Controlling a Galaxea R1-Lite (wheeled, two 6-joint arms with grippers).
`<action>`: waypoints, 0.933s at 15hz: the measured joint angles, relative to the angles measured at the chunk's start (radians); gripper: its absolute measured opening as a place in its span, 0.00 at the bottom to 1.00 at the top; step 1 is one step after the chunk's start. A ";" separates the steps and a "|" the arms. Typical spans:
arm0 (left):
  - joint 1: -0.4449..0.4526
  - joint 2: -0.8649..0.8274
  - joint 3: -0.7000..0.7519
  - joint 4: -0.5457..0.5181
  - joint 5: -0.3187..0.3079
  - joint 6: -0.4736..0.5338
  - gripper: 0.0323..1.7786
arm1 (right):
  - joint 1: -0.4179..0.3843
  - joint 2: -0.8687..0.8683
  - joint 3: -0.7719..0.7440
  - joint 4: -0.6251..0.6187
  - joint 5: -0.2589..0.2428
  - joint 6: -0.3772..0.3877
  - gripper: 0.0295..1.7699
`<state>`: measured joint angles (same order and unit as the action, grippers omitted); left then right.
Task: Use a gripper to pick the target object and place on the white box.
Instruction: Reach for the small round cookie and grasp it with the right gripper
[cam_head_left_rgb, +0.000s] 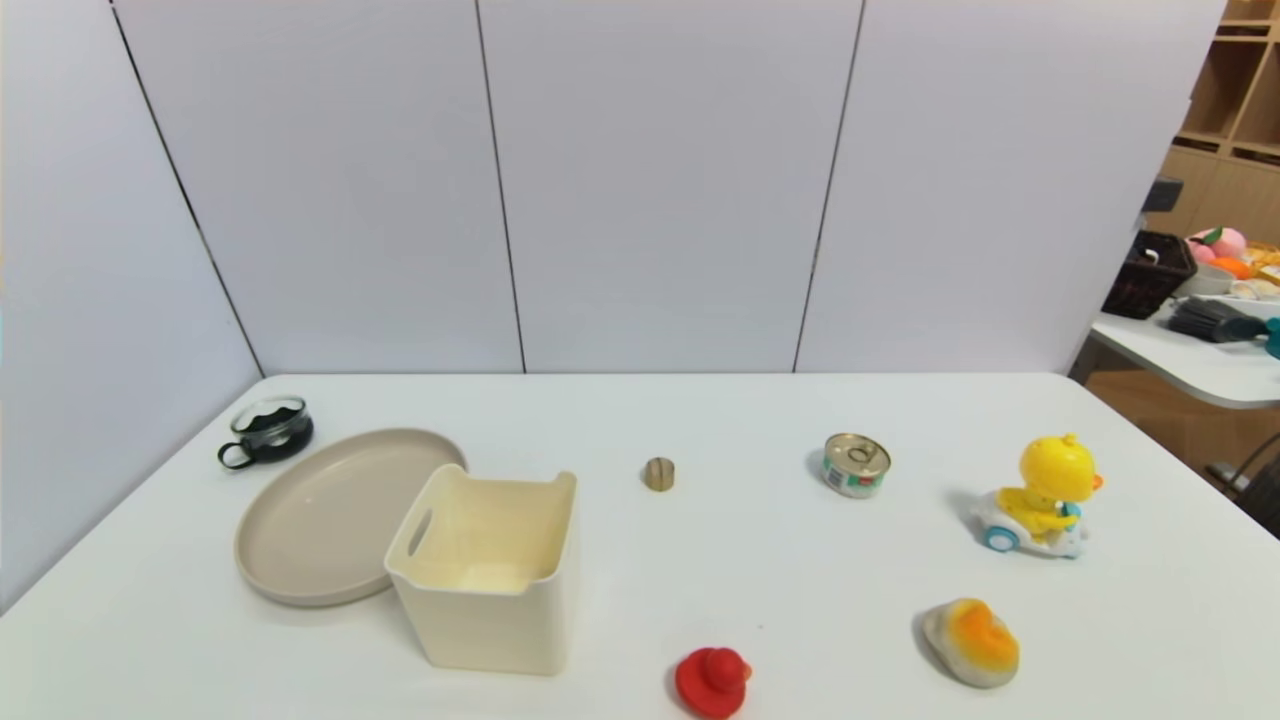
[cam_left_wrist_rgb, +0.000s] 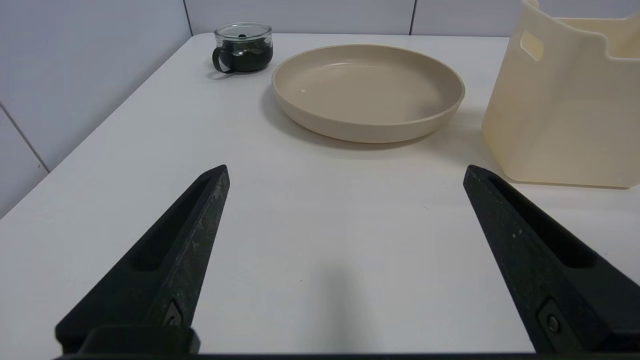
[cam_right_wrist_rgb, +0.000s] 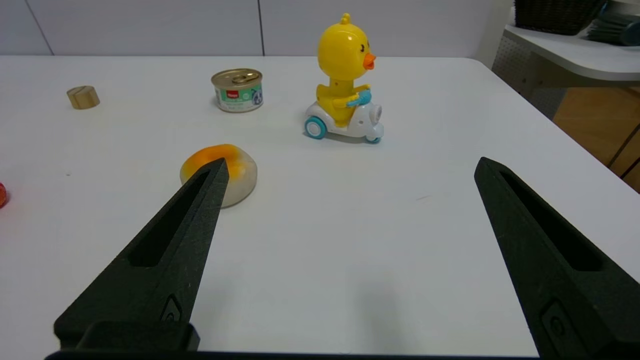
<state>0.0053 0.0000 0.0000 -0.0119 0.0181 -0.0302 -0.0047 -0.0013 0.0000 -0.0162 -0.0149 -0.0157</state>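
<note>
Target object (cam_head_left_rgb: 659, 474) sits untouched on the white table (cam_head_left_rgb: 760, 560), between the white box (cam_head_left_rgb: 487, 570) and the tin can (cam_head_left_rgb: 857, 465); nothing picked yet, box empty. Left gripper (cam_left_wrist_rgb: 345, 175) and right gripper (cam_right_wrist_rgb: 350, 170) both hover low near the table's front edge, jaws spread wide, holding nothing, so the whole pick and place remains.

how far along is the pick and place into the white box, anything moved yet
Nothing looks done. The target object sits on the table, apart from the white box, which looks empty. In hand: nothing; the left gripper and right gripper are open over bare table. Left: reach, grasp, carry and place.
</note>
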 joint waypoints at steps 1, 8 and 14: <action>0.000 0.000 0.000 0.000 0.000 0.000 0.95 | 0.000 0.001 0.000 -0.006 -0.003 0.001 0.96; 0.000 0.000 0.000 0.000 0.000 0.000 0.95 | 0.102 0.350 -0.193 -0.318 0.015 0.002 0.96; 0.000 0.000 0.000 0.000 0.000 0.000 0.95 | 0.207 0.795 -0.717 -0.413 0.033 0.083 0.96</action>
<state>0.0057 0.0000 0.0000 -0.0119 0.0177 -0.0298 0.2019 0.7936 -0.7172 -0.4289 0.0181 0.0677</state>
